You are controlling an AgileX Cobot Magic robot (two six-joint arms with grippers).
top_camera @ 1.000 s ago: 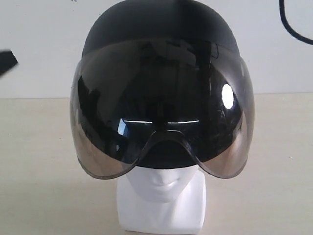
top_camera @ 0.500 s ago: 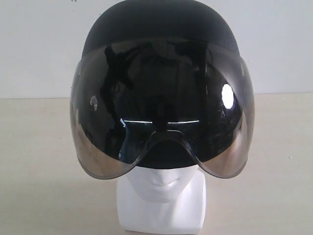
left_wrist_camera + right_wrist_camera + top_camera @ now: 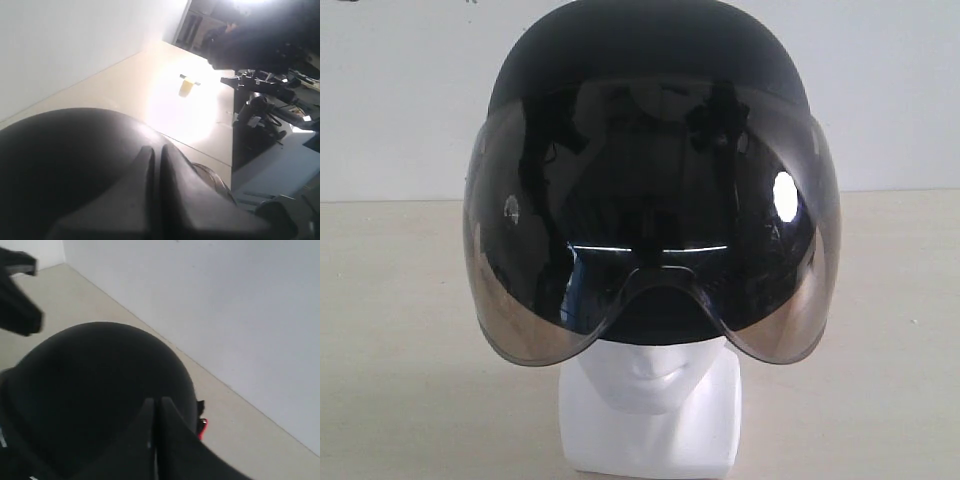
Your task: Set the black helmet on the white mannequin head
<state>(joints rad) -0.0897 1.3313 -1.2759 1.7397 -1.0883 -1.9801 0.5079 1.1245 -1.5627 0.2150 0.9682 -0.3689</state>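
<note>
Exterior: helmet sits on the head, visor down over the eyes. The head is at the worktop's near edge, with bare surface either side to the far edge. Left wrist: left gripper pinched closed above the helmet. Right wrist: right gripper closed too, over the helmet's crown.

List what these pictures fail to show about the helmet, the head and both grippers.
- Exterior view: the white mannequin head above the mouth is hidden behind the visor of the black helmet.
- Left wrist view: the left gripper is dark and blurred, so contact with the helmet is unclear.
- Right wrist view: likewise for the right gripper.
- Left wrist view: the small yellow object is washed out by glare.
</note>
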